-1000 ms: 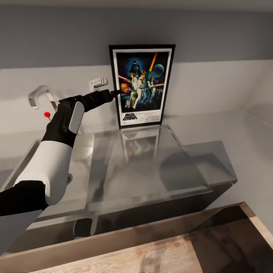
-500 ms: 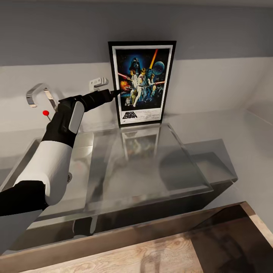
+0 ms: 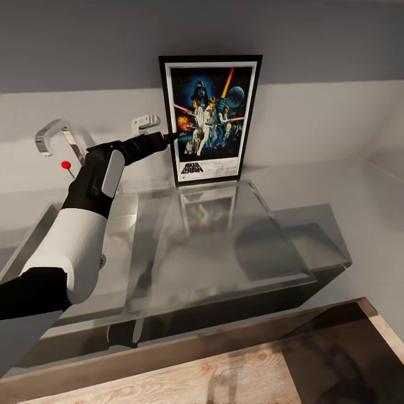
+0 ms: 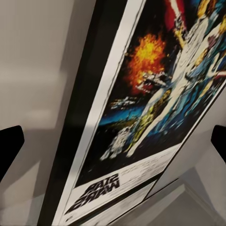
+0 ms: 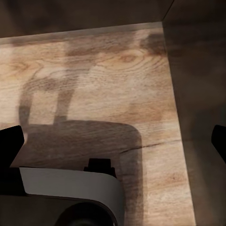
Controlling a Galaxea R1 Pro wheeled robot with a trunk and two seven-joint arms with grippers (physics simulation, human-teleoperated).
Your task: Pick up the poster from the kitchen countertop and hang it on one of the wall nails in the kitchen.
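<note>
The poster (image 3: 210,119) stood upright at the back of the kitchen countertop (image 3: 224,241), against the wall, and my left gripper (image 3: 170,135) met it at its left frame edge, about halfway up. My left arm (image 3: 95,191) reached in from the left over the sink (image 3: 33,241), so the poster lay straight ahead of my fingers and slightly to their right.

From the head, I saw the whole poster, its mirror image on the grey slab beneath it, the curved tap (image 3: 53,134) with its red knob (image 3: 65,165), and a pale bracket (image 3: 145,122) on the wall just above my wrist. The bottom of the frame looked to sit at or just above the slab — I could not tell which. The left wrist view gave me what the head could not: the poster (image 4: 150,108) close up and tilted across the picture, black frame, white border, logo at the foot, with my 2 dark fingertips (image 4: 10,147) far out at either side.

So my left claw was spread wide, the poster between its fingers but not pinched. My right gripper (image 5: 113,141) hung low over the pale wood floor (image 5: 103,80) — also wide apart, holding nothing.
</note>
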